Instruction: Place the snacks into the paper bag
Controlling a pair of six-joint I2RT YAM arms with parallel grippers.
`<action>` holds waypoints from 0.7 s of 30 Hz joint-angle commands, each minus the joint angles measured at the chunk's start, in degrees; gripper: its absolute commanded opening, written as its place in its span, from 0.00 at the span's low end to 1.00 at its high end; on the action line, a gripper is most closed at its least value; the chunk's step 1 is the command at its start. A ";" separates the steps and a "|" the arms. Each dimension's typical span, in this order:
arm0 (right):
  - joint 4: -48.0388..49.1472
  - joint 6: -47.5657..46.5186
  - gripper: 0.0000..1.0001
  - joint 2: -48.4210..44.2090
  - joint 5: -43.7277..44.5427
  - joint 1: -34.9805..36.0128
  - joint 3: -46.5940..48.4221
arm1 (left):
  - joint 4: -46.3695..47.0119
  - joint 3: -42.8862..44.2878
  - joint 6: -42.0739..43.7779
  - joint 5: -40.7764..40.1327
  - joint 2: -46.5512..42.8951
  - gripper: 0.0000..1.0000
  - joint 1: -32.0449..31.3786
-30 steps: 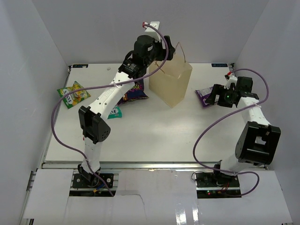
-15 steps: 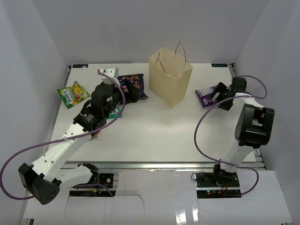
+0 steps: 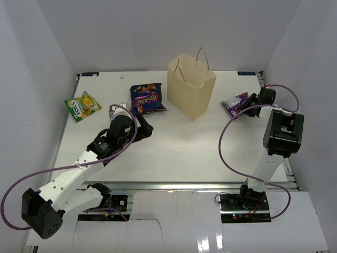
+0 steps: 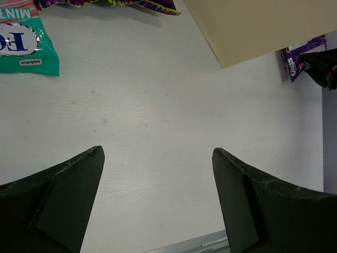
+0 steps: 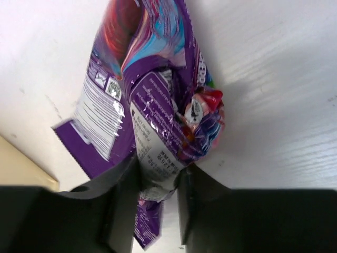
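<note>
The tan paper bag (image 3: pixel 192 87) stands upright and open at the back centre. A dark blue-purple chip bag (image 3: pixel 146 98) lies to its left and a green-yellow packet (image 3: pixel 82 105) at the far left. In the left wrist view a teal packet (image 4: pixel 21 39) lies on the table at the upper left. My left gripper (image 3: pixel 145 129) hangs open over bare table with nothing between its fingers (image 4: pixel 79 179). To the right of the paper bag, my right gripper (image 5: pixel 158 174) is shut on the crumpled end of a purple packet (image 5: pixel 163 105), also seen from above as the purple packet (image 3: pixel 234 103).
White walls enclose the table on three sides. A metal rail (image 3: pixel 168 185) runs along the near edge. The right arm's cable (image 3: pixel 226 142) loops over the table on the right.
My left arm came away from the paper bag, down and toward the near left, gripper open. My right gripper moved onto the purple packet and shut on it.
</note>
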 commanded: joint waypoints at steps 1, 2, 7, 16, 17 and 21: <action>6.87 -0.36 0.32 0.71 -1.76 -0.73 -1.10 | 0.20 2.64 -1.03 -0.08 1.31 0.94 0.13; 7.49 -0.63 0.22 0.45 -2.64 -0.91 -1.45 | 0.20 2.81 -0.94 -0.08 1.66 0.94 0.13; 12.06 -4.40 0.08 -5.24 -10.46 -2.14 -4.78 | 0.29 3.34 -0.68 0.19 2.72 0.94 0.13; 15.76 -19.44 0.08 -23.96 -22.07 -2.67 -5.86 | 1.52 2.64 0.81 -0.08 1.75 0.95 0.13; 15.49 -19.88 0.08 -24.94 -22.42 -2.58 -4.80 | 1.61 2.64 0.99 -0.08 1.84 0.95 0.13; 15.66 -21.98 0.08 -29.51 -25.32 -1.71 1.08 | 1.87 2.73 1.69 0.01 1.84 0.95 0.13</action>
